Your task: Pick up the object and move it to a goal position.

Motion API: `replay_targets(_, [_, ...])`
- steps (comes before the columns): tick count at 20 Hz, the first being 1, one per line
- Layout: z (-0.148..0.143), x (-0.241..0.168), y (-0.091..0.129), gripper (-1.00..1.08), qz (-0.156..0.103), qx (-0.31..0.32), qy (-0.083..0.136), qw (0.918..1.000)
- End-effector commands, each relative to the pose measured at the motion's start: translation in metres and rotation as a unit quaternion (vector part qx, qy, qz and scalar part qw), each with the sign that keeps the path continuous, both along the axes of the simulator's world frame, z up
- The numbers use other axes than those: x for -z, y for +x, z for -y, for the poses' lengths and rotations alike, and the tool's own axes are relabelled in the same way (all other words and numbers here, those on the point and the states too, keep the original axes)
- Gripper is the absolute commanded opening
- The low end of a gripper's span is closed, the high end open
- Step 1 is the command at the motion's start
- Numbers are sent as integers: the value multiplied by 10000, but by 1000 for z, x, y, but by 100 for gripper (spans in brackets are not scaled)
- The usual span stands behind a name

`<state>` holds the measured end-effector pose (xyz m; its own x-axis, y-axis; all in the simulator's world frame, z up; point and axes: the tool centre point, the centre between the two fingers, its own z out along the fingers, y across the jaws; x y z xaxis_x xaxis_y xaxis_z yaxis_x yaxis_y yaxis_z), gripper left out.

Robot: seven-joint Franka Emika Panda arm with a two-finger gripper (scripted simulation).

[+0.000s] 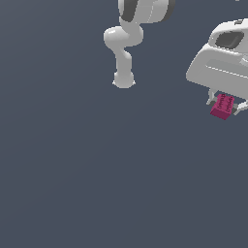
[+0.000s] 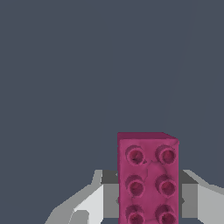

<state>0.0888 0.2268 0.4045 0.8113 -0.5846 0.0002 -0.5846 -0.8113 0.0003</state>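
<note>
Magenta-pink studded brick [image 1: 223,106] sits directly between the fingers of the white gripper [image 1: 223,104], at the exterior view's right, apparently off the grey floor [image 1: 97,184]. Wrist view: long axis runs across the finger line, one end protruding. Jaws closed on its long sides, grasping it. No goal marker visible.

The small magenta-pink rectangular plastic brick [image 2: 148,179] bears two rows of round studs; the glossy white-and-grey robot gripper [image 1: 224,107] shows against a plain slate-grey floor [image 1: 97,169].
</note>
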Motion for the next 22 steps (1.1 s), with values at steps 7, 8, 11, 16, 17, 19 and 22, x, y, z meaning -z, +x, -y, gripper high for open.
replay_targets(7, [-5, -11, 3, -100, 0, 1, 0, 10000])
replay_targets(8, [-5, -12, 3, -100, 0, 1, 0, 10000])
replay_targets(11, [-5, -13, 3, -100, 0, 0, 2, 10000])
replay_targets(16, [-6, -13, 3, -100, 0, 0, 2, 10000])
replay_targets(17, [-6, -13, 3, -100, 0, 0, 2, 10000])
replay_targets(19, [-6, -13, 3, -100, 0, 0, 2, 10000])
replay_targets(22, [-6, -13, 3, -100, 0, 0, 2, 10000])
